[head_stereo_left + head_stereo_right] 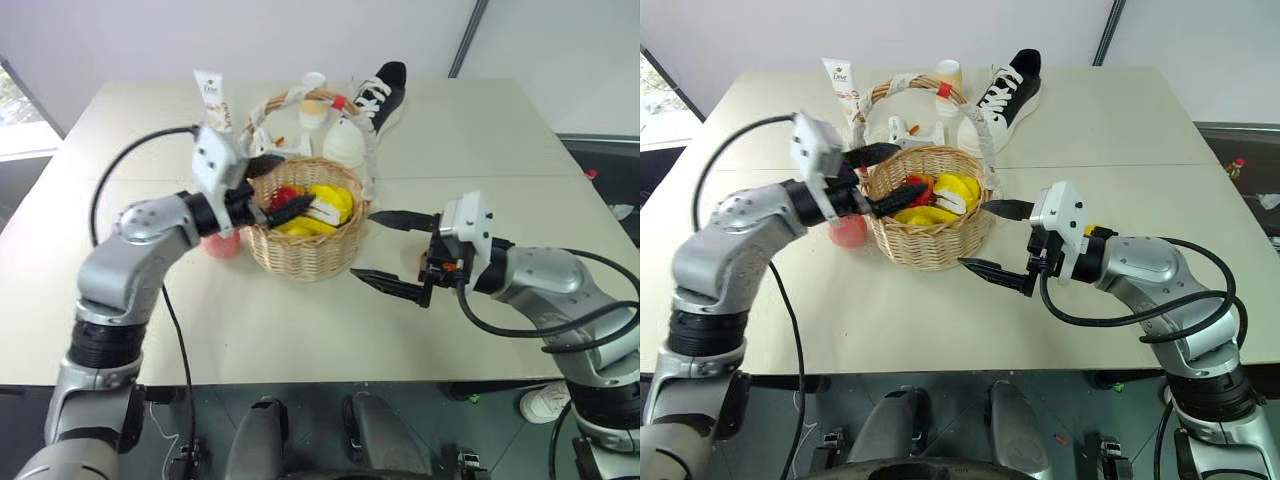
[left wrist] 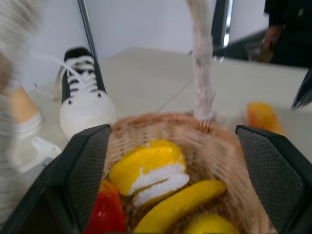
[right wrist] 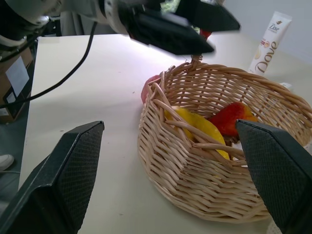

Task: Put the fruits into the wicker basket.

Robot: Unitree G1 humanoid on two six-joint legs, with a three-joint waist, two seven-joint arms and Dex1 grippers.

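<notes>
The left gripper (image 1: 270, 190) hangs over the wicker basket (image 1: 305, 250), jaws wide and empty. The right gripper (image 1: 385, 250) waits beside it, jaws wide too. Next, go gently for the pink peach (image 1: 848, 232) lying by the basket, toward the counter's left edge.

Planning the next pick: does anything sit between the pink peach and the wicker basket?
Nothing visible does: the round pink glossy peach lies right beside the wall of the tan woven wicker basket.
</notes>
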